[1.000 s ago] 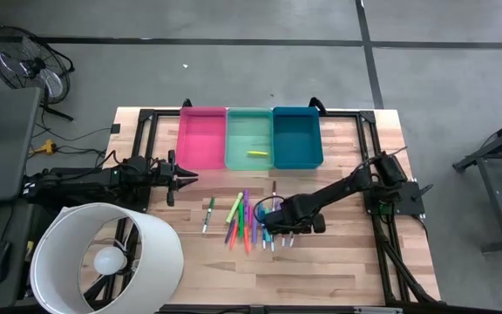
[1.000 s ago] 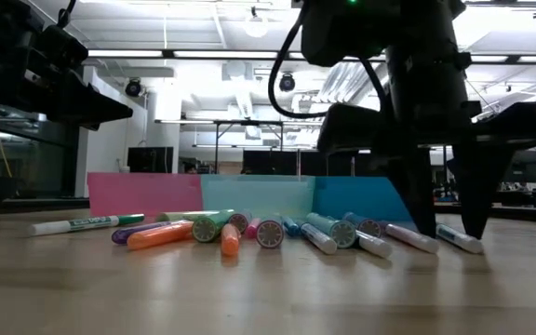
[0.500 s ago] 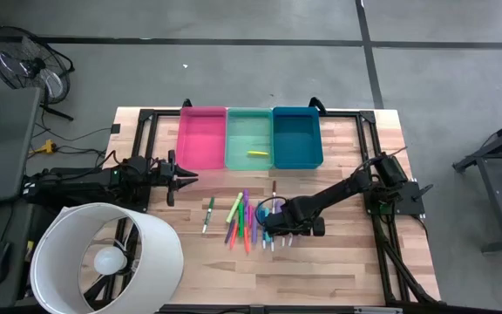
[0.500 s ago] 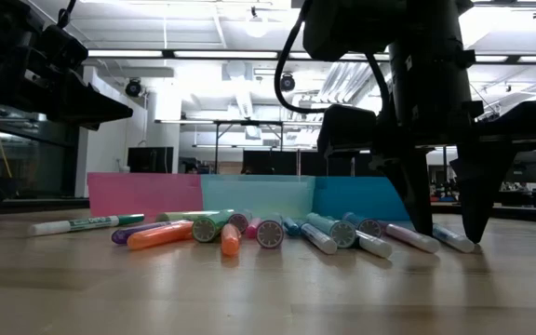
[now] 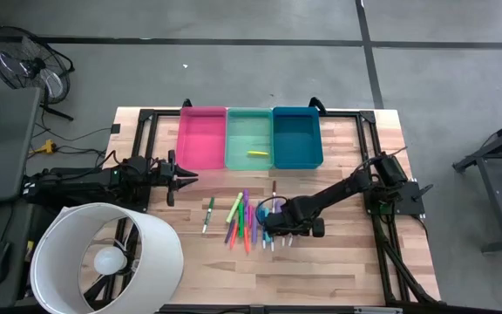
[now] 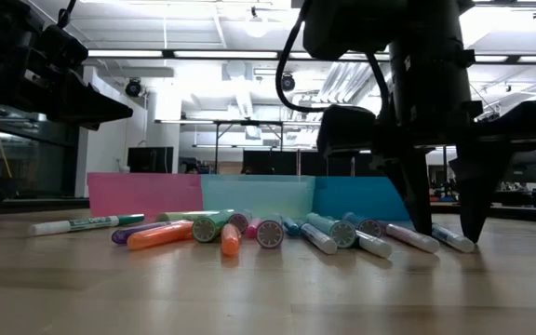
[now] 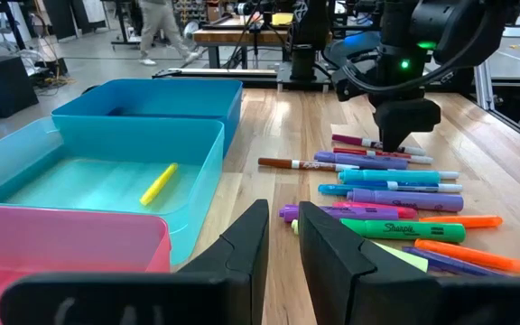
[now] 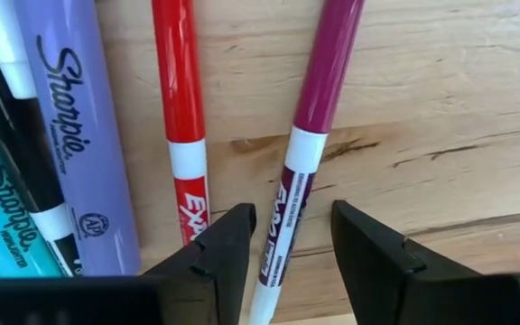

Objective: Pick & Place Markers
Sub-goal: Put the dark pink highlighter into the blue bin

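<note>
The right hand (image 8: 287,239), fingers parted, straddles a magenta marker (image 8: 310,126) on the surface (image 8: 441,108), a red marker (image 8: 181,117) just beside it.

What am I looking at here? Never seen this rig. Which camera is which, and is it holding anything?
Two robot arms work at a wooden table. One picture looks straight down, one looks level across the tabletop, and one comes from each arm's wrist. At the back stand a pink bin, a green bin with one yellow marker inside, and a blue bin. A spread of coloured markers lies mid-table. The right hand is down at the table, its fingers either side of a magenta marker but not yet gripping it. The left hand waits near the pink bin, holding nothing.
</note>
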`<state>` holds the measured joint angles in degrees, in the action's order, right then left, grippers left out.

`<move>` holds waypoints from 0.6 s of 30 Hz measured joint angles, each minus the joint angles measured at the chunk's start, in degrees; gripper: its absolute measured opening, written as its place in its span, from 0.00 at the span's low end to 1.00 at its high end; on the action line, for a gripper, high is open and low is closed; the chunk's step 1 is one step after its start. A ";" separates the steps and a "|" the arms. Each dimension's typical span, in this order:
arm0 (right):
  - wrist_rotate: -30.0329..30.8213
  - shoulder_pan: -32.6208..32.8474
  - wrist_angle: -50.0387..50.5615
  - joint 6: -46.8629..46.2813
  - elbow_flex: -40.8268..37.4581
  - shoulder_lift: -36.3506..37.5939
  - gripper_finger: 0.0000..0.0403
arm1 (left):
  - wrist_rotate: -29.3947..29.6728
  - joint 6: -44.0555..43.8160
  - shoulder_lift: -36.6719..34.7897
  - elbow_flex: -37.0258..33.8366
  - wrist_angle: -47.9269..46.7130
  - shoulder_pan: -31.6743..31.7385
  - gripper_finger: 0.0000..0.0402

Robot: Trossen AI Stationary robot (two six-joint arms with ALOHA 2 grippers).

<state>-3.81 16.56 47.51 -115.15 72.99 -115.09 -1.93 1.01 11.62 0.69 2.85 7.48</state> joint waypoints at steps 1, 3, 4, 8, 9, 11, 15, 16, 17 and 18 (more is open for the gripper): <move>0.12 -0.10 0.02 0.00 0.00 0.00 0.33 | 0.00 -0.01 -0.01 0.00 0.00 -0.01 0.15; 0.16 -0.35 0.08 0.03 0.00 0.00 0.30 | 0.00 -0.02 0.00 0.00 0.00 -0.01 0.15; 0.16 -0.41 0.14 0.20 0.00 0.00 0.28 | 0.00 0.00 -0.01 0.00 0.00 -0.01 0.15; 0.26 -0.62 0.18 2.31 0.00 0.00 0.20 | 0.00 -0.01 -0.01 0.00 0.00 0.00 0.15; 0.24 -0.68 0.20 2.67 0.00 0.00 0.18 | 0.00 -0.01 -0.01 0.00 0.00 -0.01 0.15; 0.20 -0.83 0.24 3.53 0.00 -0.04 0.13 | 0.00 -0.01 -0.02 0.00 -0.01 -0.02 0.15; 0.19 -1.05 0.64 6.80 0.02 -0.04 0.06 | 0.00 -0.01 0.00 0.00 -0.02 -0.01 0.15; -0.07 -1.16 0.70 7.54 0.03 -0.02 0.05 | 0.00 -0.01 -0.01 0.00 0.00 -0.01 0.15; -0.35 -1.27 0.76 8.30 0.04 -0.02 0.05 | 0.00 -0.02 0.00 0.00 0.00 0.01 0.15; -0.66 -1.38 0.79 9.34 0.04 -0.02 0.05 | 0.00 -0.01 0.00 0.00 -0.02 -0.01 0.15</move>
<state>-4.47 15.17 48.30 -105.82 73.03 -115.11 -1.93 1.00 11.62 0.69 2.83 7.47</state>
